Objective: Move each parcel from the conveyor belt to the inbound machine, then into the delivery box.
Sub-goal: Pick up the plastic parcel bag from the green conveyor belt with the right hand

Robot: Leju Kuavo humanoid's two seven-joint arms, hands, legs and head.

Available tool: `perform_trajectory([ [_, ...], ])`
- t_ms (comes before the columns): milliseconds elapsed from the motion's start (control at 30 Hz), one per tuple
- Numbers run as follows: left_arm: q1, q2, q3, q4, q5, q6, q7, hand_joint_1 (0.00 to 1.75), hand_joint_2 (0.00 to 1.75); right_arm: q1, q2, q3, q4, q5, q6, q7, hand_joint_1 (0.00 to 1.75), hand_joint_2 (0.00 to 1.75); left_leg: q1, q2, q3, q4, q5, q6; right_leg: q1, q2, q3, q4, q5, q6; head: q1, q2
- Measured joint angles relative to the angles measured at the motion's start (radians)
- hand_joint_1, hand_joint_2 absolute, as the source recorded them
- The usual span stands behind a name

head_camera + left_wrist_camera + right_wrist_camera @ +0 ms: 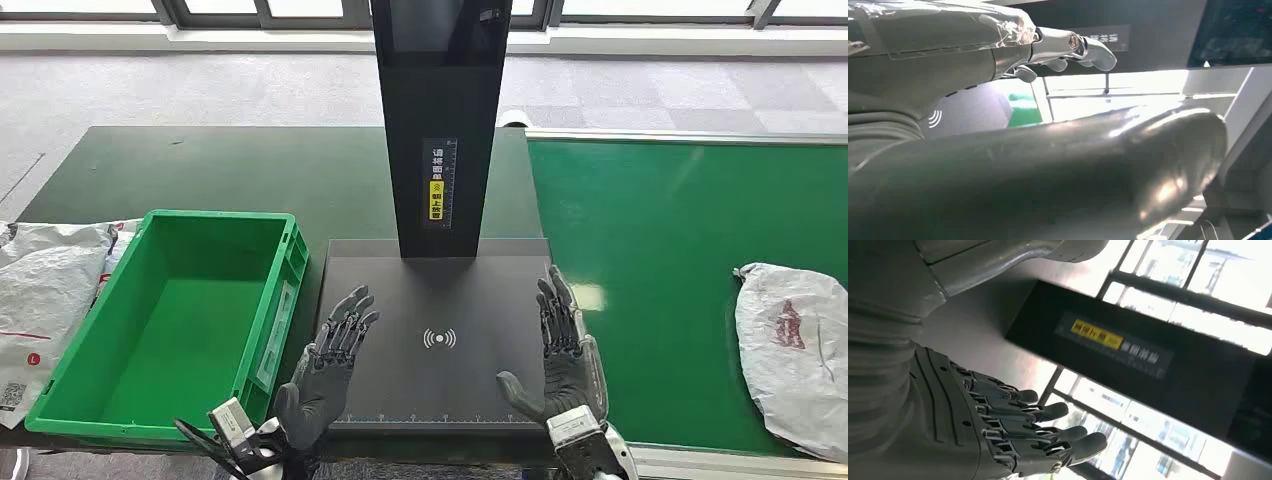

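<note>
Two crumpled white plastic mailer bags [45, 300] lie at the far left on the dark green table [200, 165], overlapping each other and just beside the green plastic delivery crate [110, 405], whose inside holds nothing. Right of the crate sits the inbound machine: a flat dark grey scanning plate [440, 290] with a white wireless symbol [439, 338] at its middle and a tall black upright column [440, 110] bearing a yellow label [436, 200]. The left hand [330, 365] hovers over the plate's left edge, near the crate wall, its dark fingers [350, 310] spread apart and holding nothing; the left wrist view shows its thick grey thumb [1073, 175] across the frame. The right hand [562, 355] hangs over the plate's right side, fingers extended and apart, empty; they show fanned out in the right wrist view [1013, 435]. Further right runs the bright green conveyor belt [650, 250], and a grey-white plastic parcel bag [795, 350] with a red mark lies near its far right edge, well apart from both hands.
</note>
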Motion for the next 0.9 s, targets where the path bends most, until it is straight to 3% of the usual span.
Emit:
perform_trajectory([
  [267, -0.006, -0.005, 0.013, -0.012, 0.003, -0.010, 0.000, 0.00, 0.00, -0.011, 0.017, -0.140, -0.025, 0.155, -0.115, 0.095, 0.00, 1.75, 0.000, 0.000, 0.000, 0.000, 0.000, 0.000, 0.000, 0.000, 0.000, 0.000, 0.000, 0.000, 0.000, 0.000],
  [633, -0.012, -0.009, 0.025, -0.020, 0.013, -0.007, 0.008, 0.00, 0.00, 0.001, 0.026, -0.219, -0.058, 0.198, -0.143, 0.113, 0.00, 1.75, 0.000, 0.000, 0.000, 0.000, -0.001, 0.001, 0.000, 0.000, 0.000, 0.000, 0.000, 0.000, 0.000, 0.000],
  [900, -0.011, -0.023, 0.061, -0.019, 0.024, 0.107, 0.099, 0.00, 0.00, -0.009, 0.019, -0.296, -0.043, 0.546, -0.307, 0.298, 0.00, 1.75, -0.001, 0.000, 0.000, 0.000, -0.001, 0.001, 0.000, 0.000, 0.000, 0.000, 0.000, 0.000, 0.000, 0.000],
])
